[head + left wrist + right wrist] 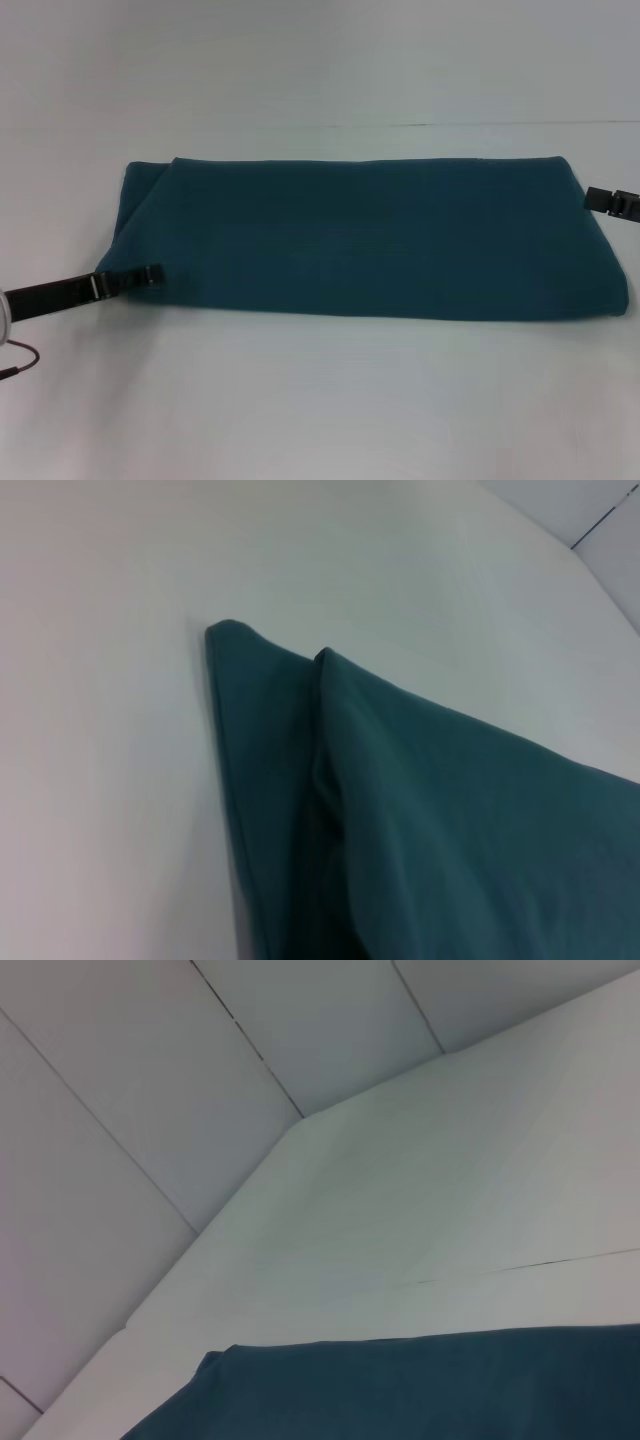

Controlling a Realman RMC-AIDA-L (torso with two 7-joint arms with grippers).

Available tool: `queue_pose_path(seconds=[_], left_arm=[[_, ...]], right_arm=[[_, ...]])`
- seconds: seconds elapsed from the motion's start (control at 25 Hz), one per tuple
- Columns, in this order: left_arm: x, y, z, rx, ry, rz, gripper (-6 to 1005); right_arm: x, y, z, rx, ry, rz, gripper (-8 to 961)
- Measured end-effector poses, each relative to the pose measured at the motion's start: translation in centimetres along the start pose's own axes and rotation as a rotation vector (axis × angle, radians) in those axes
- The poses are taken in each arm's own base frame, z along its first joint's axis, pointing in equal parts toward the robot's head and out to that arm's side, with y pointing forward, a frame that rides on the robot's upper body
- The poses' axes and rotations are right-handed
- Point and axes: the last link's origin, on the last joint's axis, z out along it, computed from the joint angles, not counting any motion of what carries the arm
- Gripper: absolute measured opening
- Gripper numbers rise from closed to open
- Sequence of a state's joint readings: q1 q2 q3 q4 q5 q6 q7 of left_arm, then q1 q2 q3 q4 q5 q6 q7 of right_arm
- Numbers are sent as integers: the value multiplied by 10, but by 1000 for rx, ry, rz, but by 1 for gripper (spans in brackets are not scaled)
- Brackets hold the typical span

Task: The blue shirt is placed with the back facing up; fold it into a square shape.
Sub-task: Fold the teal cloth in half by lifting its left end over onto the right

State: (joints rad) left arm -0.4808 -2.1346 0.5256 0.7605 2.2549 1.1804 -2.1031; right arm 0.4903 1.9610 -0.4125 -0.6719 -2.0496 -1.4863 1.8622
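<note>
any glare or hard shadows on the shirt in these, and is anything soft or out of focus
Head view: flat, even light, no glare on the blue shirt, only a faint shadow along its near edge; the left gripper and right gripper look slightly soft. Left wrist view: the shirt's fold crease is dark with shadow, nearest cloth blurred. Right wrist view: even light on the white table, no glare.

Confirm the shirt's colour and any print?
Plain dark teal-blue shirt, no print; head view shows it best.

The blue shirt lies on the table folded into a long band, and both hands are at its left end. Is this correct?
Not quite. In the head view the left hand is at the left end of the blue shirt, but the right hand is at its right end. The rest holds.
</note>
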Motion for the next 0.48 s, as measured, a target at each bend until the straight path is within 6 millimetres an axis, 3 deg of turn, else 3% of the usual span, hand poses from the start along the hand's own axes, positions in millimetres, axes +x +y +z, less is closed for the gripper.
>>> queue_pose_path(seconds=[0.48], left_arm=[[4, -1, -1, 13, 11, 10, 888]], right_arm=[[3, 1, 1, -1, 4, -5, 906]])
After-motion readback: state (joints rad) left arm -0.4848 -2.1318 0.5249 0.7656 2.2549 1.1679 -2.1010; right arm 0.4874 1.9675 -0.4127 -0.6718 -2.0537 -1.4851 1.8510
